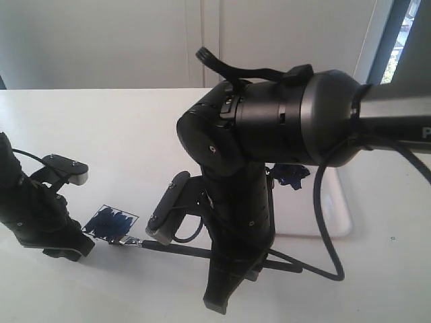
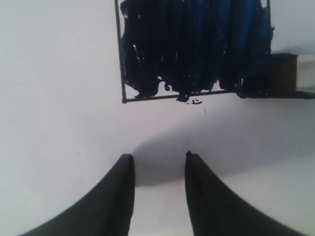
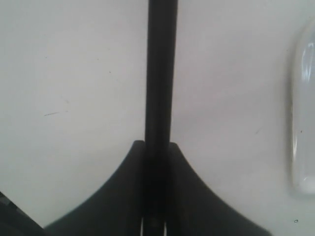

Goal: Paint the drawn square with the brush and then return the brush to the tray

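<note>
White tabletop (image 1: 121,134) filled the exterior view; the drawn square (image 1: 111,224) was mostly blue, the brush (image 1: 182,249) tip touching its corner, the tray (image 1: 340,222) well apart. From the left wrist, the left gripper (image 2: 158,157) stood parted and empty, just short of the square. From the right wrist, the right gripper (image 3: 157,147) clamped the handle, tray beside it. Painting looked nearly finished; next, probably more painting of the square.
</note>
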Controlling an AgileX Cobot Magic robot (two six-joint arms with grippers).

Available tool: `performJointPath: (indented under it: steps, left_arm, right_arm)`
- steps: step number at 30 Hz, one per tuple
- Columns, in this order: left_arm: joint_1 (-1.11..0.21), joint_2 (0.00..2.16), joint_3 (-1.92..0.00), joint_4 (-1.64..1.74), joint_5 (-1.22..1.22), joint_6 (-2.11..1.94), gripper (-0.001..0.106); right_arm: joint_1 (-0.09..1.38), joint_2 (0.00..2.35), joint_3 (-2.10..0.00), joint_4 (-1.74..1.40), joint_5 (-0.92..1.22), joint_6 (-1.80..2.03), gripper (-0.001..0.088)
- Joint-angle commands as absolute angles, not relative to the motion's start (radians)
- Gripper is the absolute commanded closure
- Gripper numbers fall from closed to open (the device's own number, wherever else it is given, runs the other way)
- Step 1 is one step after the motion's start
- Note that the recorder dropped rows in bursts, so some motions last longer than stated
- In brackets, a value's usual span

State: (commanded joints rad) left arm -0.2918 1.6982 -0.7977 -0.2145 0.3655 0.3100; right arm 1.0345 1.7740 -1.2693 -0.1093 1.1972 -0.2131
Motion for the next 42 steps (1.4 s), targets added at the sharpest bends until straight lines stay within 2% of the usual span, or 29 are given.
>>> performJointPath:
  steps: [7, 20, 42]
  left_arm:
    - [-0.292, 1.706, -0.798, -0.216, 0.366, 0.31, 0.066]
    - [-0.292, 1.706, -0.798, -0.222, 0.366, 0.308, 0.066]
    - [-0.292, 1.706, -0.798, -0.222, 0.366, 0.291, 0.066]
  right_arm:
    - [1.035, 1.774, -1.269, -0.24, 1.142, -0.128, 0.0868]
    - [1.035, 1.846, -1.304, -0.243, 1.005, -0.126, 0.0868]
    - [1.035, 1.926, -1.353, -0.26, 1.072, -0.128, 0.0868]
